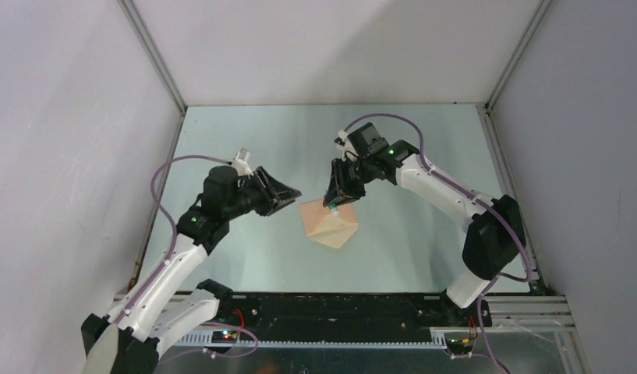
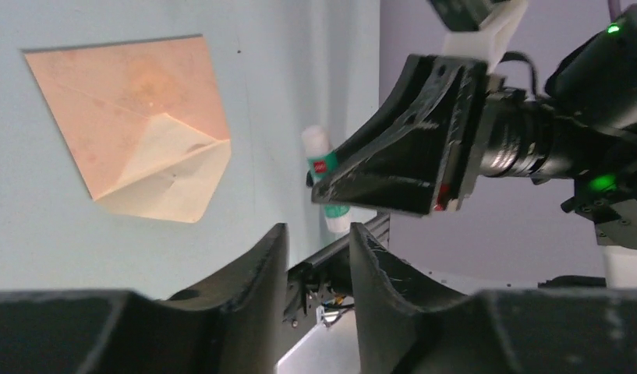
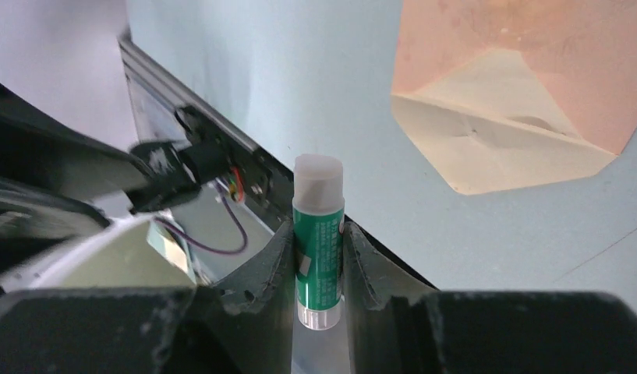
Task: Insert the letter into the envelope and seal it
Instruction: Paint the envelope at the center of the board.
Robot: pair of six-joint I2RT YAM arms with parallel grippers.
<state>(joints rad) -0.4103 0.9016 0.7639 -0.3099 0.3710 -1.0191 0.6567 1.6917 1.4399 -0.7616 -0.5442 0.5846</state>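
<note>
Flat on the pale green tabletop [image 1: 245, 140], at the centre of the top view: small tan kraft-paper envelope [image 1: 328, 224], pointed flap open, cream inside facing up. Just above its upper edge, right gripper [image 1: 334, 204] clenched on a green-labelled plastic glue stick [image 3: 318, 249] with a frosted white cap. Fine white print on the label in the right wrist view, too blurred to read; red patch seen only from the left wrist. Left of centre, left gripper [image 1: 288, 193] released, fingers apart, grasping nothing.
</note>
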